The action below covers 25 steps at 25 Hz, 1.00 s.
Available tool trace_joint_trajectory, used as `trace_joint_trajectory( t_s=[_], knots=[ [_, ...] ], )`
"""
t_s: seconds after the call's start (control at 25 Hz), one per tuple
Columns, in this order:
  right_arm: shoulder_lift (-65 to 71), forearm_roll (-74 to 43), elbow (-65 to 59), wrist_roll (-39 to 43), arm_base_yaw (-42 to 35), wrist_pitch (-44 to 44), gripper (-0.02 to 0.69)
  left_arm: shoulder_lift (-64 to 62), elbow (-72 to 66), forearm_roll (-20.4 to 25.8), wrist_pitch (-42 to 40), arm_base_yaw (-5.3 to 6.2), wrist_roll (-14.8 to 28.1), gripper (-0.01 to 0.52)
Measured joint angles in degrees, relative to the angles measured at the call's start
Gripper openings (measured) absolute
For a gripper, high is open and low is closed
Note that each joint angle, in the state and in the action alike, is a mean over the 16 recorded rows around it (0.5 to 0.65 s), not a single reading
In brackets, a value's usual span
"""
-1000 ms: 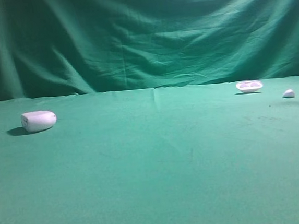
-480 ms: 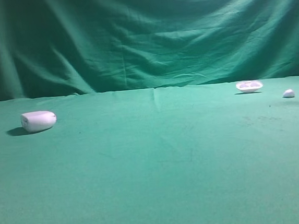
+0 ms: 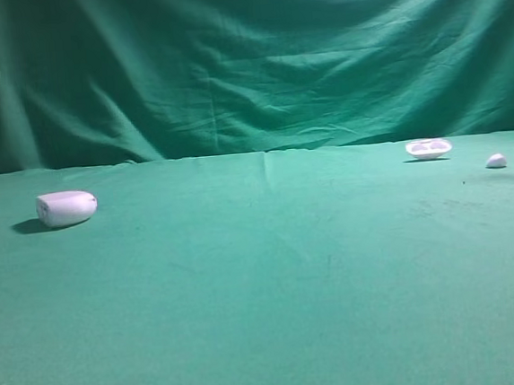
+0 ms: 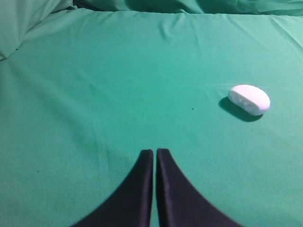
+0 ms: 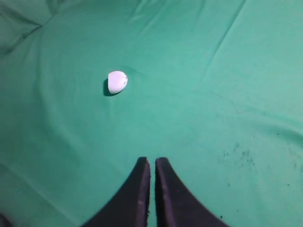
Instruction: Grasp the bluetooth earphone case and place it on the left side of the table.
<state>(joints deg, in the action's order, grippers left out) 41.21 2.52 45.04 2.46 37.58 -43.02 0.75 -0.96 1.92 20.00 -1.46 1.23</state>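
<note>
Bluetooth earphone case (image 3: 67, 208): one item, smooth white plastic, rounded oblong, pebble-like in form. It lies on its side near the left edge of the tabletop (image 3: 265, 282), casting a dark shadow to its left. A faint seam or marking shows on the end facing the left wrist view; detail too blurred to read. Nothing touches it.

Other white items, counted: one shallow dish-like piece (image 3: 428, 148) near the far right of the tabletop, close to the back edge; one small white lump (image 3: 496, 161) just to its right, near the right edge. The two are apart from each other and well apart from the case. Total white objects on the green cloth: three.

Left end effector (image 4: 155, 153): two dark fingers pressed together, holding nothing, poised above bare cloth; the case lies ahead and to the right in its view.

Right end effector (image 5: 152, 163): fingers pressed together, holding nothing; the small lump lies ahead and to the left in its view.

Green draped backdrop (image 3: 245, 58) behind the tabletop.
</note>
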Motion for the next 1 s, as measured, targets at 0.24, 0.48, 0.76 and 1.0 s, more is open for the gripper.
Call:
trace_joint_trajectory(
  t_s=[0.24, 0.48, 0.76, 1.0],
  knots=[
    [-4.1, -0.2, -2.4, -4.0, -2.1, 0.6, 0.0, 0.0, 0.0, 0.0, 0.0, 0.0, 0.0, 0.0],
    [-10.6, -0.6, -9.4, -6.9, -9.6, 6.1, 0.0, 0.0, 0.0, 0.0, 0.0, 0.0, 0.0, 0.0],
    [-23.2, -0.1, -24.8, -7.3, -22.2, 16.1, 0.0, 0.0, 0.0, 0.0, 0.0, 0.0, 0.0, 0.0],
    [-33.8, 0.2, -37.8, -7.3, -29.7, 21.9, 0.0, 0.0, 0.0, 0.0, 0.0, 0.0, 0.0, 0.0]
  ],
)
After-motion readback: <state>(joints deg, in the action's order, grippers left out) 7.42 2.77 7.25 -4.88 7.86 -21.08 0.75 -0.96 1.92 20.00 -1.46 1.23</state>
